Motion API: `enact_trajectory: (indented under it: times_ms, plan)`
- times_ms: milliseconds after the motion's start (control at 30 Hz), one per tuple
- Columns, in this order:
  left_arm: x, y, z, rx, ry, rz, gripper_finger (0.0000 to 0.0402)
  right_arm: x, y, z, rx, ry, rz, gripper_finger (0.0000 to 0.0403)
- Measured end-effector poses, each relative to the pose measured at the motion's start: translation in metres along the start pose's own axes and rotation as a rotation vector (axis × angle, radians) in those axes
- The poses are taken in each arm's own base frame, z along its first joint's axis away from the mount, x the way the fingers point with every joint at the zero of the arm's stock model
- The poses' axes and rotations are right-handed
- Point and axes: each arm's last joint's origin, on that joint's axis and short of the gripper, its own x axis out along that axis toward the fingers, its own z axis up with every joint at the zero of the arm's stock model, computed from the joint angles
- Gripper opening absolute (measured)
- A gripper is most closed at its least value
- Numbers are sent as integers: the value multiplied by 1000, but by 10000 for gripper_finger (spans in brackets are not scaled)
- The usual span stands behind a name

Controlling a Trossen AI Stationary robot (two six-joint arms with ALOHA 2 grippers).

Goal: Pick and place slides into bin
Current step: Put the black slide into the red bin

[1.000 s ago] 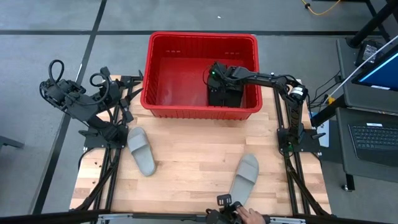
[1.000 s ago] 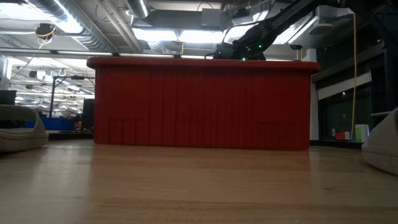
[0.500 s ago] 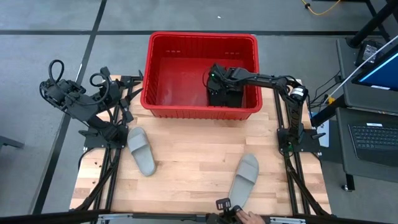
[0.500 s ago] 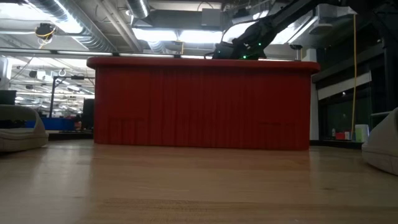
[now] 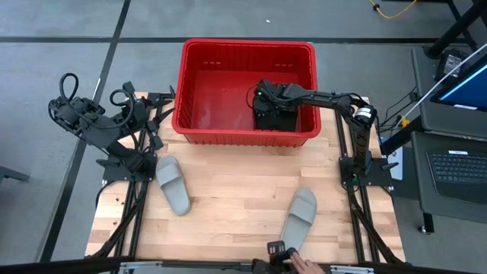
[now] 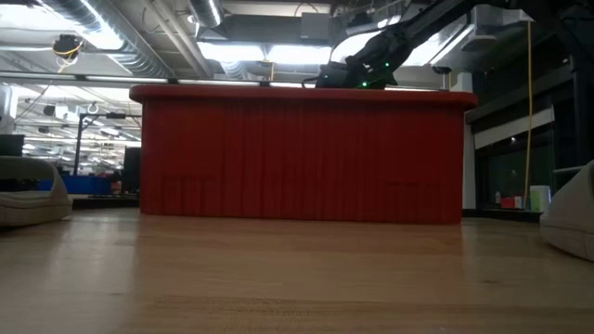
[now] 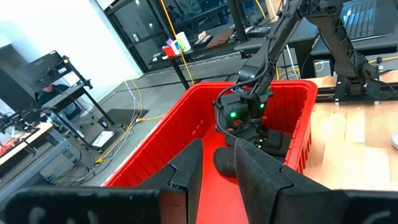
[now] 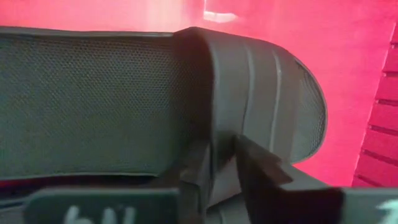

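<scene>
Two black slides [image 5: 275,116] in red bin [image 5: 199,125], right corner

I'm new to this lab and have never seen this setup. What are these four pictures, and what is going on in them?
Two robot arms work at a wooden table. One camera looks down from above, one looks level across the tabletop, and one rides on each wrist. The right gripper reaches into the red bin, right at the black slides lying inside; its own camera shows a black slide's strap between its fingers. The left gripper waits at the table's left edge. Two grey slides lie on the table.
</scene>
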Motion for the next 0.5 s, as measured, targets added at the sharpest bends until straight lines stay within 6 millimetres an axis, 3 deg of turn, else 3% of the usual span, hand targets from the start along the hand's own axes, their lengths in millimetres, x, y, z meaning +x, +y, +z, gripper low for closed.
enact_trajectory:
  times_ms: [500]
  plan:
    - [0, 0, 0, 1, 0, 0, 88, 0, 1, 3, 7, -8, -15, 196]
